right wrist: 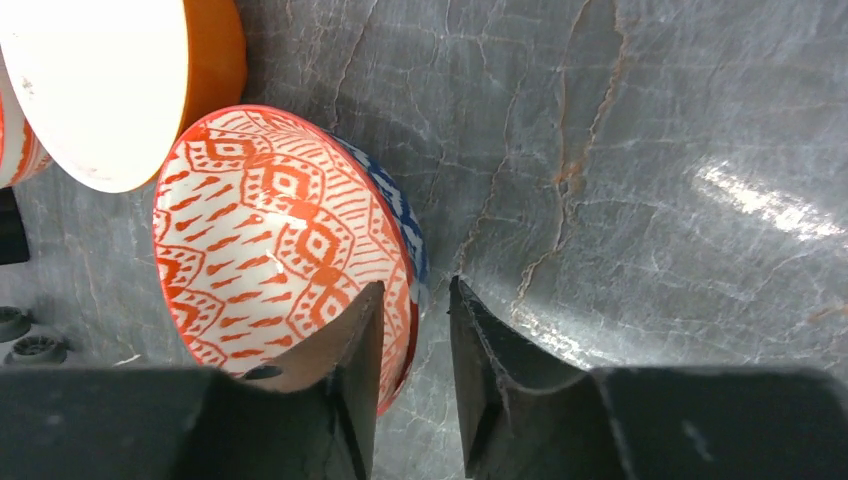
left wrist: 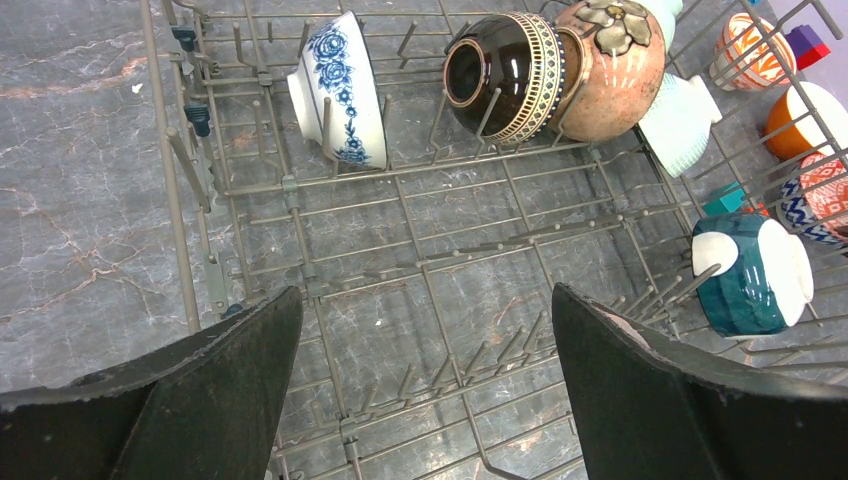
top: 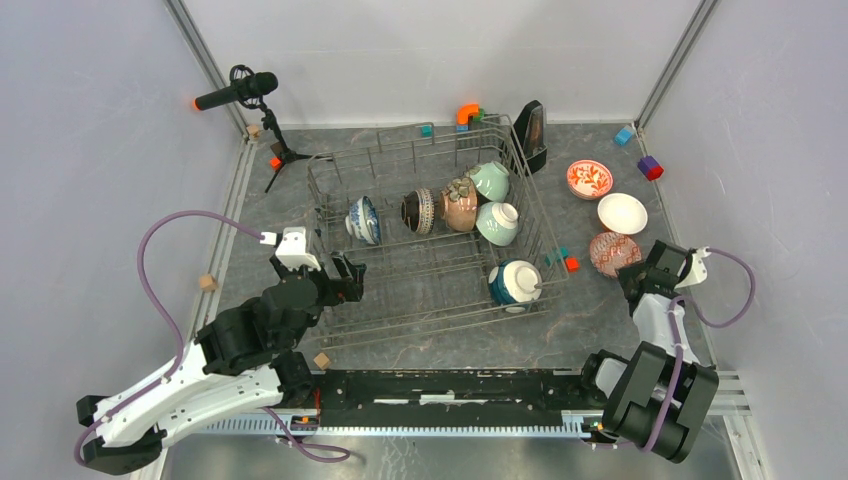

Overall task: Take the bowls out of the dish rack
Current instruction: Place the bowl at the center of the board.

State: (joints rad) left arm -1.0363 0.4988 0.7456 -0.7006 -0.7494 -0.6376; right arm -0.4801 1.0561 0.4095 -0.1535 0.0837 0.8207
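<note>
Bowls: I count 9 in all, 3 out and 6 left in the dish rack (top: 420,285)

Out, on the table (top: 600,325) to the right of the rack, well clear of its wire side:
- red-floral bowl (top: 589,179), farthest back
- white bowl (top: 622,213), orange on the outside in the right wrist view
- red-lattice bowl (top: 614,252), nearest to me, just beside the white one

In the rack, all tipped on edge among the tines:
- blue-white bowl (left wrist: 340,90), alone on the left
- striped bowl (left wrist: 505,75), dark inside, touching the tan bowl (left wrist: 610,85)
- mint green bowl (top: 490,181) at the back right, with a second mint bowl (top: 497,223) just in front of it
- teal bowl (left wrist: 750,275) with a white base, at the near right corner

Right gripper (right wrist: 415,290): jaws narrow, straddling the rim of the red-lattice bowl, 1 finger inside and 1 outside. A sliver of table shows between the outer finger and the rim, so I read this as not clamped, with the bowl resting on the table.

Left gripper (left wrist: 425,293): jaws at full width, holding nothing, above the bare near-left part of the rack. The blue-white bowl is the closest to it.

Progress, my estimate: about a third done, 6 lifts to go
</note>
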